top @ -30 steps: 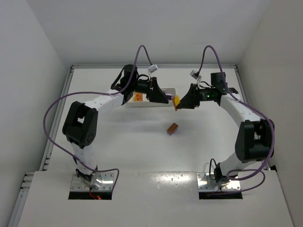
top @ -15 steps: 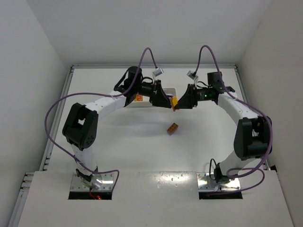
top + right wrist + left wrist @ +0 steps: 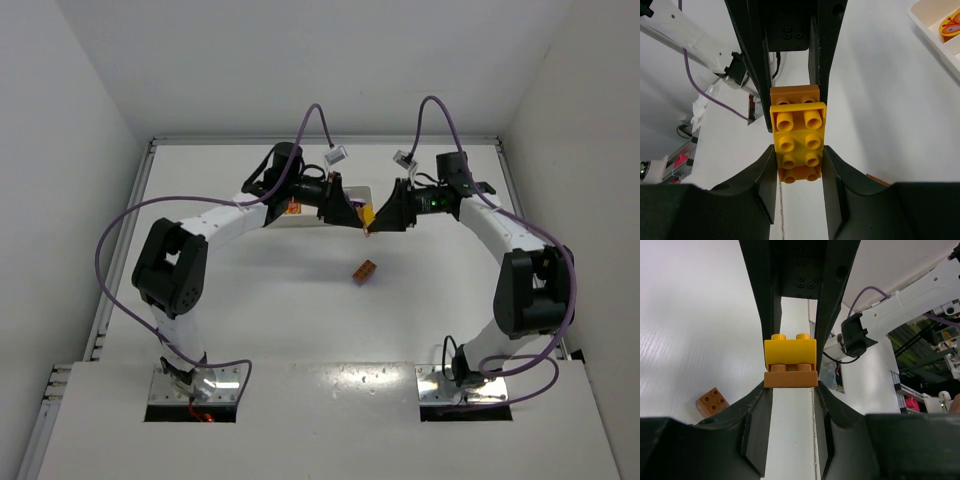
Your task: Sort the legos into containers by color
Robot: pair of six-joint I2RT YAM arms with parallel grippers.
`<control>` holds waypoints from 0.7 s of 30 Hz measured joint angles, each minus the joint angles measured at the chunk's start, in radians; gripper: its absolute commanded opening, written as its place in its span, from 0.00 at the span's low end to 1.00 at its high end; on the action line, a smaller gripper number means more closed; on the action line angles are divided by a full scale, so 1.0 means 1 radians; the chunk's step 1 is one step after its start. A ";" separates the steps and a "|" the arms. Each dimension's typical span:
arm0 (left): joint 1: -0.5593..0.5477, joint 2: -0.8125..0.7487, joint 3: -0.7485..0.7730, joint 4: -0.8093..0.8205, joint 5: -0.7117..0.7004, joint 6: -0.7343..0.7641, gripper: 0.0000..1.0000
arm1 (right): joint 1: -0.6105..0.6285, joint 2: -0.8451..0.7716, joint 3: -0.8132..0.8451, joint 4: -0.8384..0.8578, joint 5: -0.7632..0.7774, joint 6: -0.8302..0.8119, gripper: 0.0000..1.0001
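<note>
A yellow lego stacked on an orange lego hangs above the table between both arms. My left gripper is shut on the orange end of the stack. From the opposite side my right gripper is shut on the same stack, its pads against the yellow lego. A second, loose orange lego lies on the table below and nearer; it also shows in the left wrist view. The white containers tray sits behind the left arm, mostly hidden in the top view.
A flat orange and yellow piece lies in one tray compartment. Purple cables loop above both wrists. White walls close in the table on the left, back and right, and the arm bases stand at the near edge.
My left gripper moved right to the stack held by the right gripper and went from open to shut on it. The right gripper shifted slightly left and stayed shut.
</note>
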 measured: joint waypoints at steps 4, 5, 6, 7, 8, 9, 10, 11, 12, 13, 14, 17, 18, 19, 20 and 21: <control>0.000 -0.008 -0.003 -0.010 -0.005 0.014 0.01 | 0.000 0.000 0.000 -0.001 0.002 -0.007 0.12; 0.000 -0.011 -0.008 -0.011 -0.008 0.017 0.00 | 0.001 0.000 0.000 -0.001 0.002 -0.009 0.12; 0.000 -0.015 -0.013 -0.012 -0.010 0.019 0.00 | 0.003 0.000 0.000 -0.001 0.002 -0.011 0.12; 0.000 -0.021 -0.018 -0.013 -0.013 0.023 0.00 | 0.004 0.000 0.000 -0.002 0.002 -0.013 0.12; 0.000 -0.026 -0.024 -0.016 -0.018 0.028 0.00 | 0.005 0.000 0.000 -0.002 0.002 -0.015 0.12; 0.000 -0.032 -0.029 -0.017 -0.022 0.031 0.00 | 0.006 0.000 0.000 -0.002 0.002 -0.016 0.12; 0.000 -0.040 -0.039 -0.016 -0.030 0.035 0.00 | 0.006 0.000 0.000 -0.003 0.000 -0.019 0.12; -0.002 -0.050 -0.050 -0.017 -0.038 0.043 0.00 | 0.008 0.000 0.000 -0.005 -0.001 -0.023 0.12; -0.004 -0.059 -0.058 -0.023 -0.046 0.051 0.00 | 0.010 0.000 0.000 -0.011 -0.002 -0.026 0.12; -0.005 -0.069 -0.064 -0.030 -0.054 0.063 0.00 | 0.010 0.000 0.000 -0.016 -0.004 -0.030 0.12; -0.006 -0.077 -0.071 -0.037 -0.064 0.076 0.00 | 0.010 0.000 0.000 -0.018 -0.008 -0.033 0.12; -0.005 -0.105 -0.098 -0.053 -0.077 0.118 0.00 | 0.009 0.000 0.000 -0.031 -0.011 -0.040 0.12; -0.002 -0.118 -0.118 -0.074 -0.068 0.136 0.00 | -0.005 0.000 0.001 -0.031 -0.010 -0.036 0.12; 0.004 -0.130 -0.138 -0.097 -0.062 0.153 0.00 | -0.026 0.000 0.002 -0.029 -0.008 -0.034 0.12; 0.008 -0.137 -0.159 -0.121 -0.055 0.172 0.00 | -0.048 0.000 0.002 -0.029 -0.008 -0.032 0.12; 0.012 -0.140 -0.176 -0.144 -0.051 0.189 0.00 | -0.068 0.000 0.002 -0.028 -0.008 -0.032 0.12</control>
